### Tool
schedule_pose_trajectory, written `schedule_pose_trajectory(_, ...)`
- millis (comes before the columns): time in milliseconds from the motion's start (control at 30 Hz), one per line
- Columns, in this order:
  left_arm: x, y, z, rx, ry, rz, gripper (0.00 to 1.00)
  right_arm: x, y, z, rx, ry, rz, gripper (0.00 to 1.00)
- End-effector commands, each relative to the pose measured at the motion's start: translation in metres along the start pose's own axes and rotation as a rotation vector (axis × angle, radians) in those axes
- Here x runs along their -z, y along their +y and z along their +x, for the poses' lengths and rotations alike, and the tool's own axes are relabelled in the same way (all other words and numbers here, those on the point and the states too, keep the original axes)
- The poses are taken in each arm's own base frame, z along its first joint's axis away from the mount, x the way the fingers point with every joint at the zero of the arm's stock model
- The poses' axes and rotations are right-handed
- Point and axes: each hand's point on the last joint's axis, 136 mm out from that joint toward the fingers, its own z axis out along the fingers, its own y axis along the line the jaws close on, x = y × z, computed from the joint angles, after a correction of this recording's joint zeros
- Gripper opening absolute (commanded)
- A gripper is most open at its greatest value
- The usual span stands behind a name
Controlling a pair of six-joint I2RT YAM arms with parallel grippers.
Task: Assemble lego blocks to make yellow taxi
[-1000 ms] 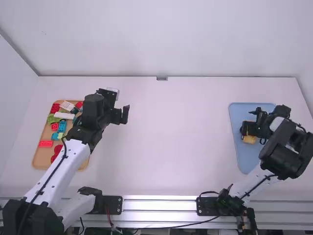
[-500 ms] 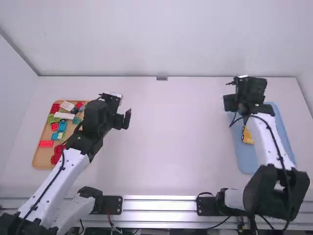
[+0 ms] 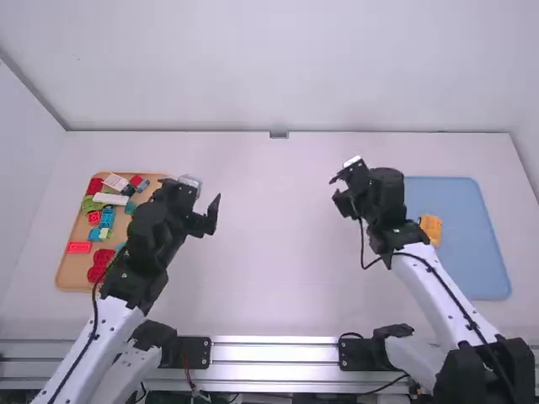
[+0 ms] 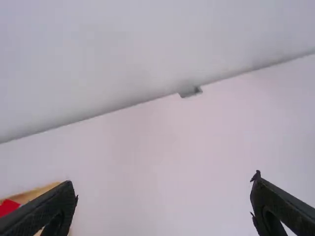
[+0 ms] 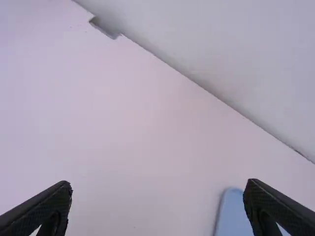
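In the high view, a yellow block-built car (image 3: 430, 227) lies on the blue tray (image 3: 472, 252) at the right, beside the right arm's wrist. My right gripper (image 3: 337, 189) is over the table left of that tray, holding nothing; in the right wrist view the right gripper (image 5: 157, 204) has its fingers wide apart. My left gripper (image 3: 207, 200) hangs just right of the orange tray (image 3: 69, 273), and in the left wrist view the left gripper (image 4: 165, 206) stands open and bare. Loose red, blue, green and white bricks such as the white one (image 3: 111, 199) lie on the orange tray.
The white table (image 3: 278, 252) stretches between the two trays. A wall (image 3: 278, 67) rises along its far edge, with a small grey bracket (image 3: 279, 135) at the middle of that edge. A metal rail (image 3: 278, 362) runs along the near edge.
The right arm has swung left from over the blue tray, uncovering the yellow car and much of the tray. The left arm has shifted slightly, its gripper staying beside the orange tray.
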Motion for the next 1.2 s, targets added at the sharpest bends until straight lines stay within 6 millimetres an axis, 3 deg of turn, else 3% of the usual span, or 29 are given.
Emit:
schedule_pose_trajectory(0, 0.005, 0.008, 0.005, 0.061, -0.018, -0.018, 0.89, 0.010, -0.005, 0.003, -0.053, -0.029, 0.001, 0.89)
schedule_pose_trajectory(333, 0.026, 0.053, 0.058, 0.159, -0.010, -0.192, 0.71, 0.034, -0.031, 0.063, -0.304, 0.015, 0.113, 0.72)
schedule_pose_trajectory(700, 0.032, 0.040, 0.127, 0.159, -0.010, -0.192, 0.44, 0.052, 0.007, 0.118, -0.564, 0.001, 0.115, 0.46)
schedule_pose_trajectory(833, 0.030, 0.037, 0.150, 0.159, -0.010, -0.192, 0.35, 0.054, 0.020, 0.139, -0.564, 0.001, 0.115, 0.37)
schedule_pose_trajectory(1067, 0.039, 0.039, 0.125, 0.147, -0.129, -0.201, 0.23, 0.053, 0.041, 0.172, -0.564, 0.001, 0.115, 0.22)
schedule_pose_trajectory(1167, 0.043, 0.040, 0.117, 0.143, -0.167, -0.204, 0.19, 0.053, 0.044, 0.176, -0.563, -0.014, 0.119, 0.17)
